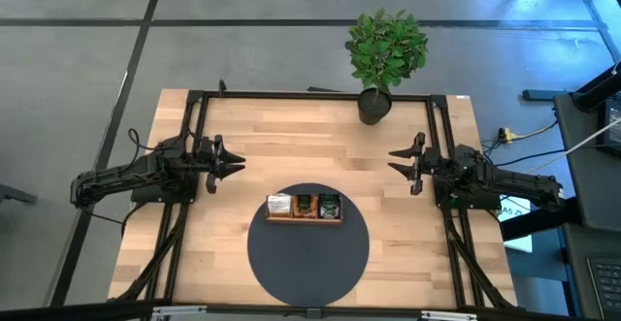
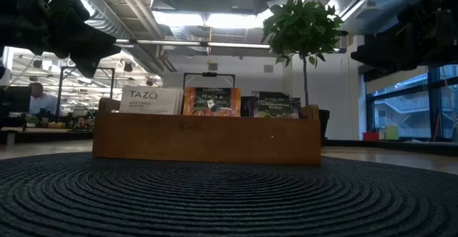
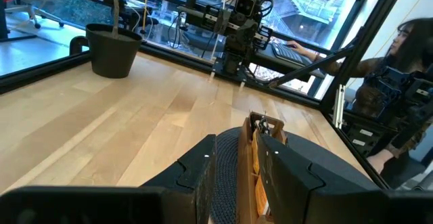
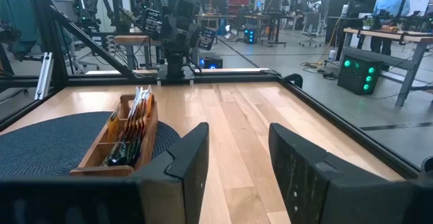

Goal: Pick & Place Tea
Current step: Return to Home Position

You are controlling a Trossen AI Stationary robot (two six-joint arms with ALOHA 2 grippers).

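Note:
The tea sachets stand upright in a brown wooden tray [image 1: 304, 216] that rests on a round dark mat [image 1: 308, 253] at the table's near middle. There is a white sachet [image 2: 150, 99], an orange one [image 2: 212, 101] and a dark one [image 2: 272, 106]. My left gripper [image 1: 237, 163] hovers level at the table's left, open and pointing toward the middle, with nothing between its fingers [image 3: 237, 183]. My right gripper [image 1: 394, 162] hovers level at the right, also open and empty [image 4: 238, 163]. Both are well away from the tray [image 4: 125, 139].
A potted plant [image 1: 376, 61] stands at the far edge, right of the middle. A black frame [image 1: 194, 117] runs along the table's left, right and far sides. Bare wood lies between the grippers and the mat. A person [image 3: 399, 82] sits beyond the right side.

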